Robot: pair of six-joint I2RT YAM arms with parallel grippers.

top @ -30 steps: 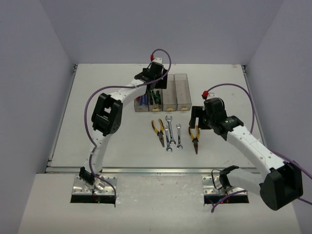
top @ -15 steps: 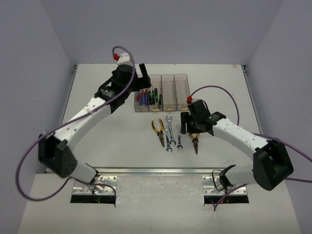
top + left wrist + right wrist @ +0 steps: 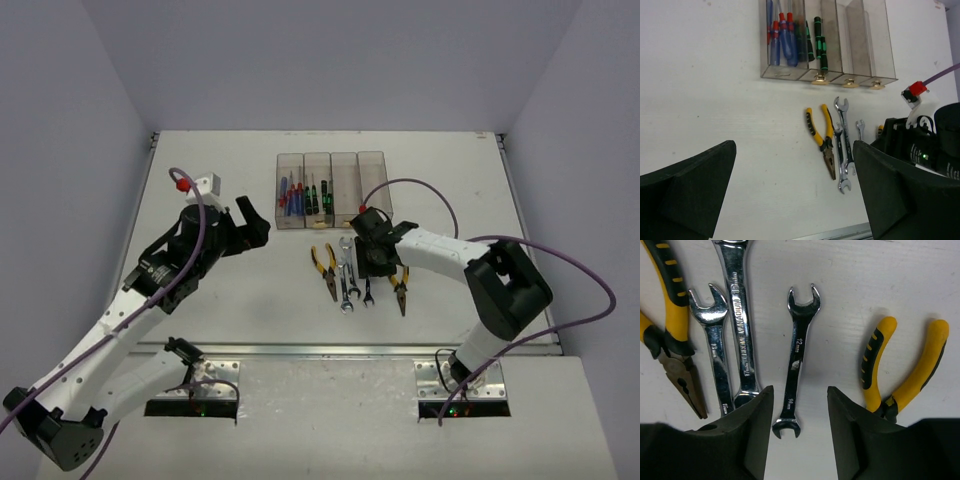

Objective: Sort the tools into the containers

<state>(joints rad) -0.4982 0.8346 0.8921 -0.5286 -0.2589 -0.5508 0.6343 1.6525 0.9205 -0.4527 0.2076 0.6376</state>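
Four joined smoky bins (image 3: 362,180) stand at the back. The leftmost bin holds blue/red screwdrivers (image 3: 288,196) and the second holds green/black screwdrivers (image 3: 318,196). The other two bins look empty. On the table lie the left pliers (image 3: 325,268), two longer wrenches (image 3: 346,275), a small wrench (image 3: 367,293) and the right pliers (image 3: 400,288). My right gripper (image 3: 372,265) is open just above the small wrench (image 3: 797,360), with its jaws on either side of the wrench's near end. My left gripper (image 3: 250,225) is open and empty, left of the tools.
In the left wrist view the bins (image 3: 860,45) are at the top, and the pliers (image 3: 822,137) and wrenches (image 3: 842,142) lie below them, with the right arm (image 3: 920,145) beside them. The right pliers (image 3: 900,375) lie close to my right finger (image 3: 865,440).
My left arm has pulled back from the bins, to the left and toward the near side. My right gripper has moved left, from over the right pliers to over the small wrench.
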